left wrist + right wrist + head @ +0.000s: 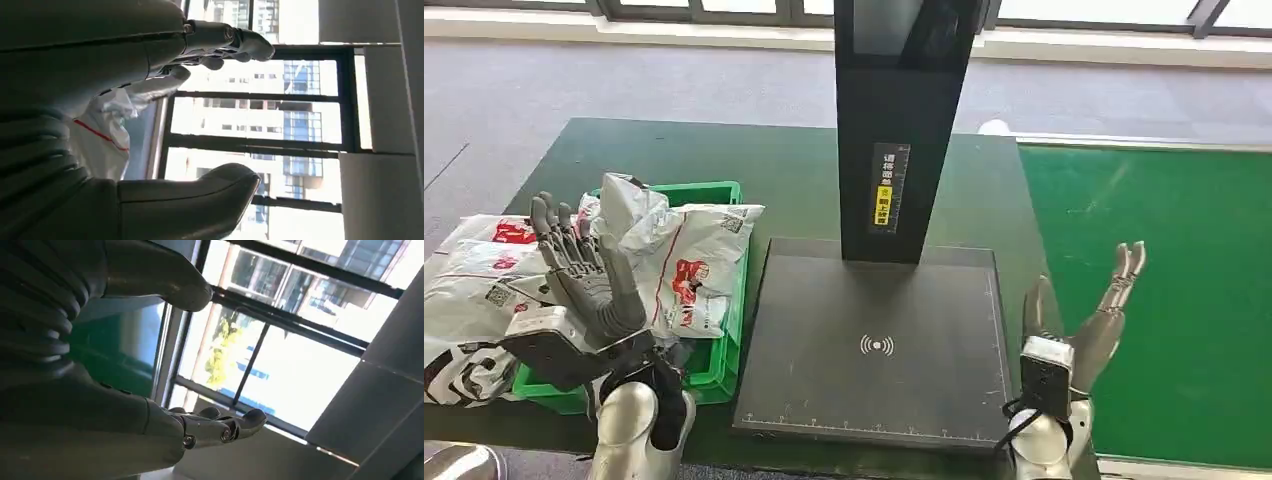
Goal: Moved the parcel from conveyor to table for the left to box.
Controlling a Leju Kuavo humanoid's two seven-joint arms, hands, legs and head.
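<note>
Head view: left robot hand (pixel 584 270), right robot hand (pixel 1079 325) both spread, empty.

White plastic mailer parcels w/ red print + QR labels (pixel 686 262), crumpled, piled in & over green plastic crate (pixel 724 190) at dark green table's (pixel 784 180) left side; more spill onto tabletop left of crate. Green conveyor belt (pixel 1164 300) at right.

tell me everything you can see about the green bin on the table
The green bin is a shallow, plastic-looking crate on the dark table, just left of the black scanner base. White parcels with red print are heaped in it and spill over its left side. The left hand is raised in front of it, hiding part.
</note>
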